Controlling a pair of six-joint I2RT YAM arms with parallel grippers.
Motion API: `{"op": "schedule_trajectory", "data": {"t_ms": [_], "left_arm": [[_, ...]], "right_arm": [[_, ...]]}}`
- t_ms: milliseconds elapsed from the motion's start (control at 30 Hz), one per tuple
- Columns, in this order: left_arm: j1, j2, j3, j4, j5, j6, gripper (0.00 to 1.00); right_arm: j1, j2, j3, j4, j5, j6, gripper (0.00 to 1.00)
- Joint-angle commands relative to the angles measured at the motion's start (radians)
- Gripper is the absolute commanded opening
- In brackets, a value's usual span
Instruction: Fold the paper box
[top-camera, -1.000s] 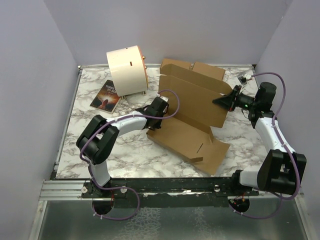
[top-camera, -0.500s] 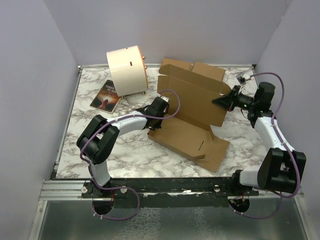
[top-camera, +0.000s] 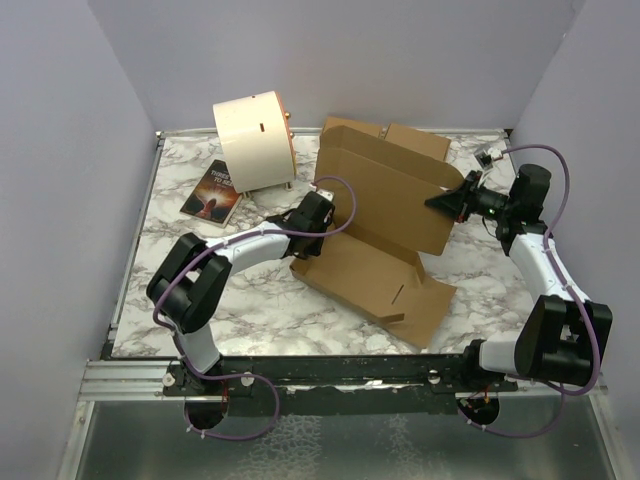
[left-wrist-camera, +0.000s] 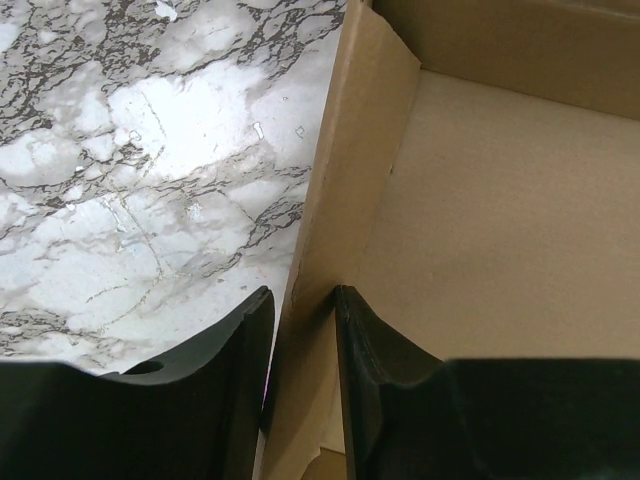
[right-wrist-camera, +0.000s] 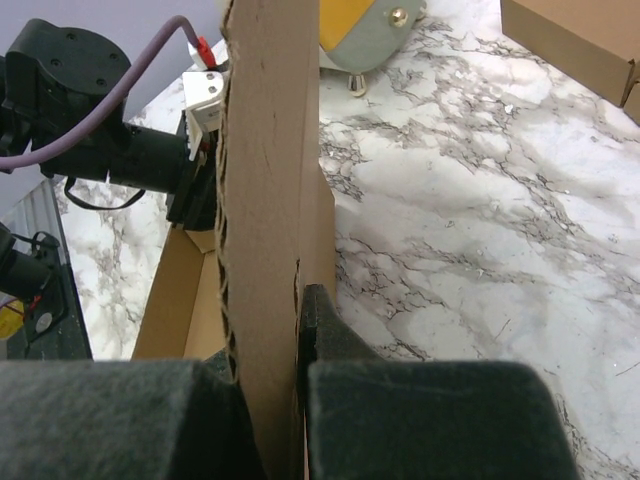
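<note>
Between the parted jaws of the left end effector (left-wrist-camera: 298, 300) stands the low side wall of the paper box (top-camera: 365, 272). A sliver of gap shows on the wall's outer side, so nothing is clamped there. Across the box, the right end effector (top-camera: 441, 202) is closed tight on the edge of the large upright panel, pinching the corrugated board. The box lies on the marble worktop (top-camera: 480, 280) between the two end effectors, its base flat.

It looks light, stiff across its panels, and ready to hinge at the scored creases. Thin edges could crush or slip under a hard pinch, so a hold on a wall or panel edge near a crease seems best.

Just behind the panel held by the right end effector sit two smaller closed boxes (top-camera: 400, 135), which the panel could brush if it tips back. Beyond the left end effector a cream drum (top-camera: 252, 140) and a book (top-camera: 212, 190) lie apart from the box.
</note>
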Motion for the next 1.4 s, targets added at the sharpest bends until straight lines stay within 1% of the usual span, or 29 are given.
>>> {"op": "schedule_trajectory", "data": {"t_ms": [0,133,267,333,367,400,500,533,600,767,867,933,1000,1100,1200,1367], "left_arm": [[0.005,-0.046,-0.003,0.003,-0.011,-0.011,0.34],[0.008,-0.045,-0.001,0.007,-0.012,0.002,0.33],[0.013,-0.012,-0.008,0.020,0.022,0.014,0.32],[0.015,0.001,-0.019,0.029,0.034,0.011,0.30],[0.017,0.005,-0.024,0.036,0.039,0.009,0.28],[0.018,0.006,-0.031,0.041,0.042,0.006,0.23],[0.020,-0.004,-0.043,0.055,0.049,-0.002,0.06],[0.020,-0.007,-0.044,0.057,0.049,-0.005,0.03],[0.022,-0.014,-0.041,0.058,0.046,-0.008,0.03],[0.025,-0.014,-0.043,0.067,0.046,-0.018,0.05],[0.027,-0.012,-0.055,0.077,0.050,-0.025,0.12],[0.031,-0.008,-0.059,0.080,0.056,-0.025,0.12],[0.033,-0.002,-0.062,0.084,0.062,-0.024,0.09],[0.036,0.006,-0.065,0.089,0.066,-0.022,0.01],[0.036,-0.009,-0.070,0.094,0.041,-0.033,0.00],[0.036,-0.069,-0.076,0.096,-0.051,-0.072,0.00]], "right_arm": [[0.004,0.004,-0.001,0.011,-0.012,-0.005,0.01],[0.004,0.004,-0.001,0.010,-0.014,-0.006,0.01],[0.004,0.007,0.002,0.004,-0.020,-0.016,0.01],[0.004,0.010,0.004,0.004,-0.030,-0.022,0.01],[0.004,0.013,0.004,0.004,-0.034,-0.025,0.01],[0.005,0.015,0.005,0.003,-0.035,-0.028,0.01],[0.013,0.028,0.021,-0.019,-0.030,-0.058,0.01],[0.018,0.034,0.030,-0.028,-0.028,-0.070,0.01],[0.031,0.048,0.050,-0.053,-0.030,-0.101,0.01],[0.058,0.072,0.082,-0.093,-0.055,-0.154,0.01],[0.059,0.066,0.088,-0.106,-0.081,-0.163,0.01],[0.059,0.058,0.085,-0.106,-0.109,-0.164,0.01],[0.059,0.055,0.083,-0.103,-0.127,-0.164,0.01],[0.059,0.067,0.105,-0.117,-0.115,-0.179,0.01],[0.065,0.100,0.152,-0.139,-0.088,-0.198,0.02],[0.101,0.214,0.299,-0.223,-0.036,-0.244,0.03]]}}
